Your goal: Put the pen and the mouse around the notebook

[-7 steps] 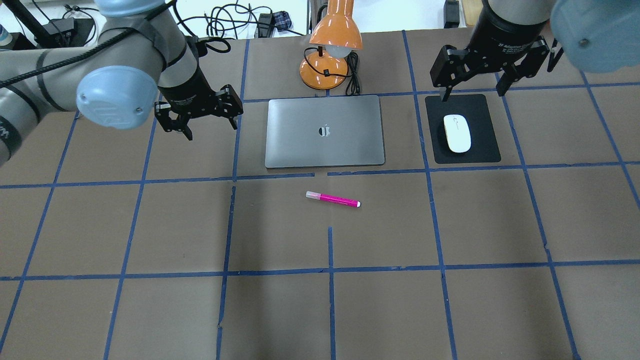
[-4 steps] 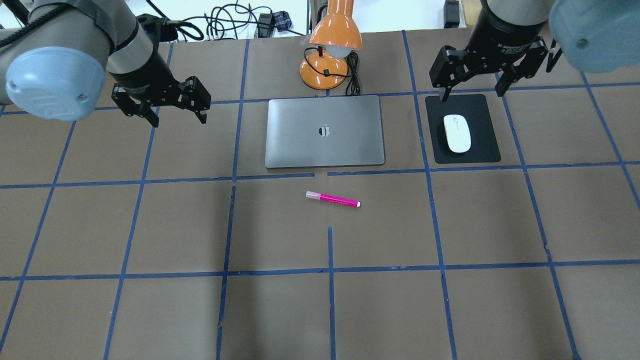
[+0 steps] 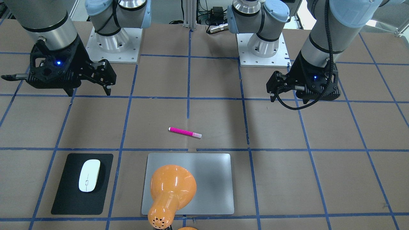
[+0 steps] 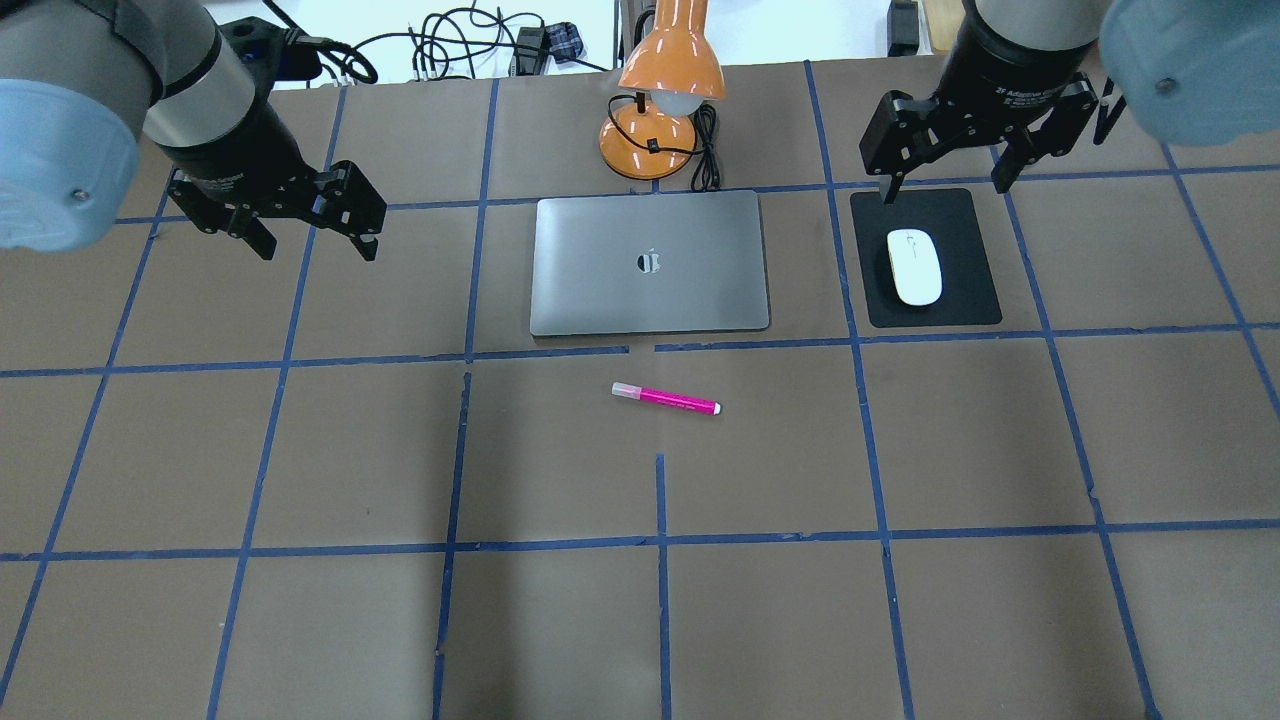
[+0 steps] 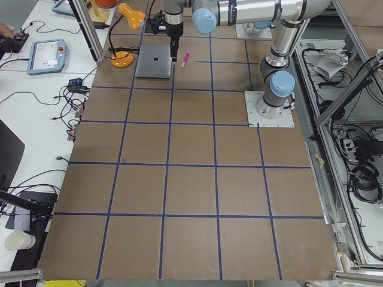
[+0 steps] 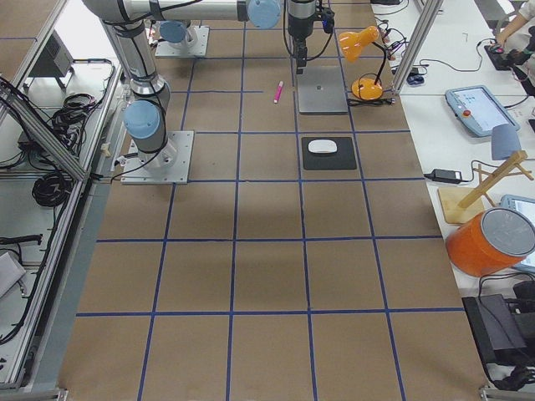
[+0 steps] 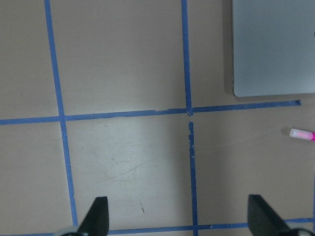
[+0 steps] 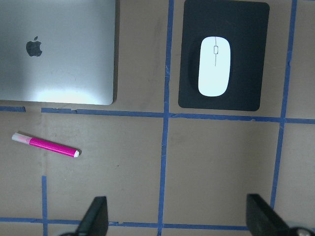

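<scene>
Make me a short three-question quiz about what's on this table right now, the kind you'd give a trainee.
1. True or false: the mouse lies on the black mat.
2. Where is the pen relative to the notebook? A) on top of it B) on the table, apart from it, on the robot's side C) tucked under it
3. Fill in: the left gripper and the right gripper are both ____, holding nothing.

Key: 1 true; 2 B; 3 open.
</scene>
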Controlling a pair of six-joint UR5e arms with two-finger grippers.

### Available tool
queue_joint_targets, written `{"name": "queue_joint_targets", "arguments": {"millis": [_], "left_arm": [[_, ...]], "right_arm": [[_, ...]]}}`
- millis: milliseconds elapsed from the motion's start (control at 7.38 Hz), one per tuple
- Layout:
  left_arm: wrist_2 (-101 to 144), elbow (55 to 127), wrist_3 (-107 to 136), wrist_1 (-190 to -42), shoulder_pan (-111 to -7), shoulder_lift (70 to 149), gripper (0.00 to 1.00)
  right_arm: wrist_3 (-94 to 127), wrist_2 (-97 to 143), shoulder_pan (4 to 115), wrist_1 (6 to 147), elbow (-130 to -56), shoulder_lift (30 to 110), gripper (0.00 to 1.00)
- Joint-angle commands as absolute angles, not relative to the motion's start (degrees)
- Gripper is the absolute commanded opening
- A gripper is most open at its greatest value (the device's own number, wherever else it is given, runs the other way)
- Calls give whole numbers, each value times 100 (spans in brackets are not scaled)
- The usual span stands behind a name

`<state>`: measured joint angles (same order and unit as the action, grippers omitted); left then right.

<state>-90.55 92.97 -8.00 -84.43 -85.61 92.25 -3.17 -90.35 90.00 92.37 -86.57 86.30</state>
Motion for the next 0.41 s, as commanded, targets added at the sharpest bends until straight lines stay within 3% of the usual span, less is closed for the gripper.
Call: {"name": "queue_joint_targets", "arguments": {"millis": [0,271], "left_arm": [[-9044,9334,-826,-8482,-8569,9150,100],[-9018,9361,-817,-8473,-8569,9132,100]], "right_arm": [[-316,-9035,9000,9229,-8657,8631,100],[-316,-9035,9000,9229,-8657,8631,100]]}}
